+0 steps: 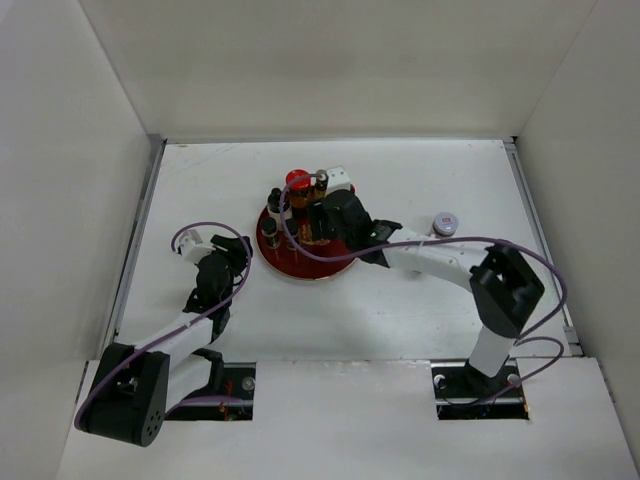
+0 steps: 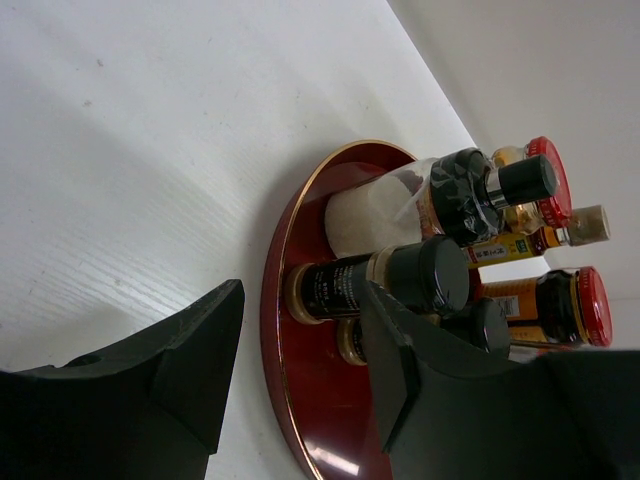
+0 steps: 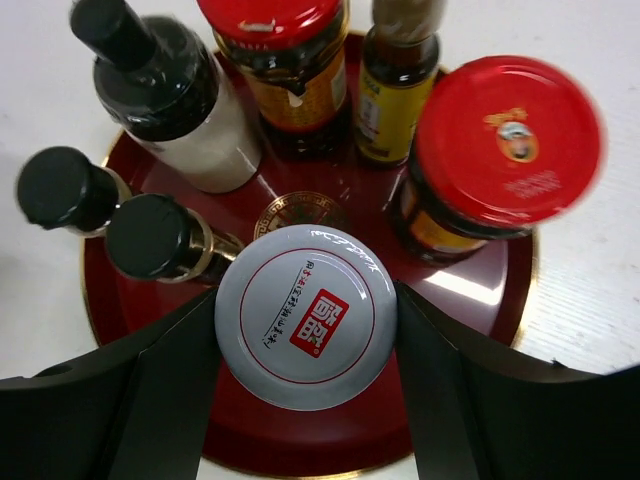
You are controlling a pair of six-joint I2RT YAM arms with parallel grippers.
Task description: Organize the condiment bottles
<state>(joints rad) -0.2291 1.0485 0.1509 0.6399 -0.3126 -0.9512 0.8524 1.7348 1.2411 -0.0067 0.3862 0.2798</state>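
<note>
Silver-lidded round jar (image 3: pixel 305 315) is clamped in the right gripper (image 3: pixel 305 340) over the near side of the round red tray (image 3: pixel 300 438), seemingly to fill the gap by the bottles (image 3: pixel 290 70) gathered there. The left gripper (image 2: pixel 300 365) hovers with its fingers spread just off the tray's left edge, clear of the work.
</note>
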